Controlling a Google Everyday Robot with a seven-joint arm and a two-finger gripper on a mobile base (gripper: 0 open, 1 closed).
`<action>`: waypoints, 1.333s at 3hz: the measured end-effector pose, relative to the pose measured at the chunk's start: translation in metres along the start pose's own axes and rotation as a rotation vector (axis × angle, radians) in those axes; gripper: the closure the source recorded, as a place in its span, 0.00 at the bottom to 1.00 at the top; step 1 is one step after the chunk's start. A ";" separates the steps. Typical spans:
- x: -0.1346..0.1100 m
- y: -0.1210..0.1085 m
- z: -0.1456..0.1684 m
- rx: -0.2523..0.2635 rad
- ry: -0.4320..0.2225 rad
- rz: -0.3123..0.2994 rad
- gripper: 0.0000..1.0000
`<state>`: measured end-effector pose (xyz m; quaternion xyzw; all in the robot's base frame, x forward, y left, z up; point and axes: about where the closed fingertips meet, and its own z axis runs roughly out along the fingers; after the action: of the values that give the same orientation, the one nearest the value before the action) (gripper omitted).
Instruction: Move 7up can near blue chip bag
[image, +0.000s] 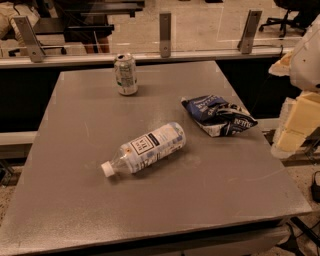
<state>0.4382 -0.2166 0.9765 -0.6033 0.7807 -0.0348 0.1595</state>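
Note:
The 7up can (125, 74) stands upright near the far edge of the grey table (75, 200), left of centre. The blue chip bag (218, 115) lies crumpled and flat toward the table's right side, well apart from the can. My gripper (296, 125) hangs at the right edge of the view, just past the table's right edge and to the right of the chip bag. It holds nothing that I can see.
A clear plastic water bottle (145, 149) with a white cap lies on its side in the middle of the table, between the can and the near edge. A glass barrier with metal posts (165, 34) runs behind the table.

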 end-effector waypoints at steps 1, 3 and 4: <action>0.000 0.000 0.000 0.000 0.000 0.000 0.00; -0.065 -0.059 0.020 0.074 -0.162 -0.011 0.00; -0.097 -0.092 0.046 0.075 -0.214 -0.001 0.00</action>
<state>0.5589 -0.1430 0.9760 -0.5976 0.7570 0.0008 0.2644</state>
